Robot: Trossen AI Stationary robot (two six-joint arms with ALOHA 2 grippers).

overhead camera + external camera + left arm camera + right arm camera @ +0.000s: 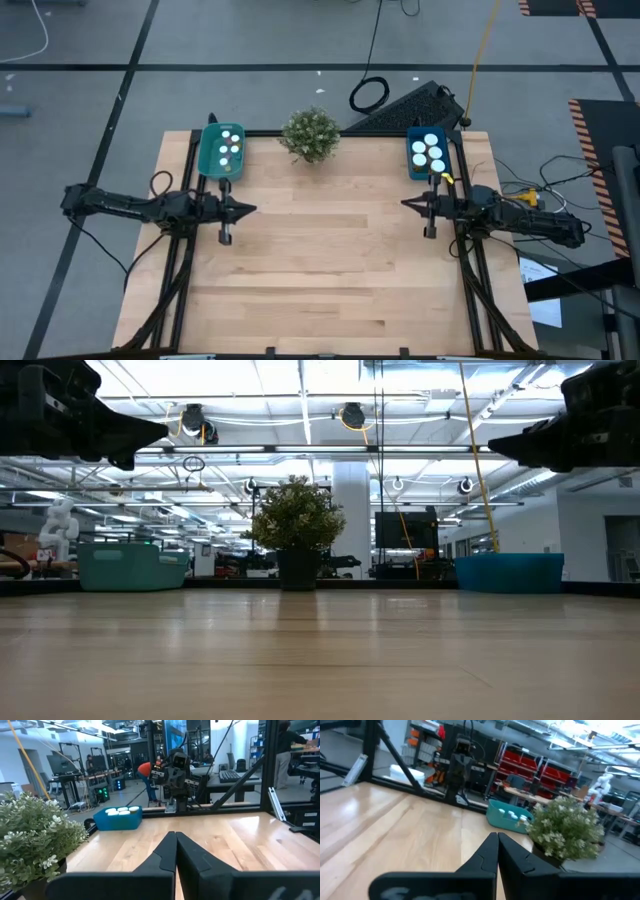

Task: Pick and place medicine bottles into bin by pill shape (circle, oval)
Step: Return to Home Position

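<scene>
Bright shop lighting falls on a pale wooden desk [330, 270] whose whole middle carries nothing. All the medicine bottles I can make out already sit in the two bins at the far edge: white caps fill the teal bin [222, 150] on the left and the blue bin [429, 153] on the right, with a potted plant [310, 134] between them.

To my eye the sorting looks finished, or nearly so. The left tool [243, 209] and the right tool [410, 204] hang above the desk at its two sides, pointing toward each other, each with fingers pressed together and holding nothing. If no bottle is left, the next move calls only for the arms to retire; I can't read pill shapes from here, so whether the sort is right stays unknown.

From overhead you can count caps in both bins. At desk height the bin walls hide them entirely. The left wrist camera shows the blue bin's caps, and a person in the room beyond.
</scene>
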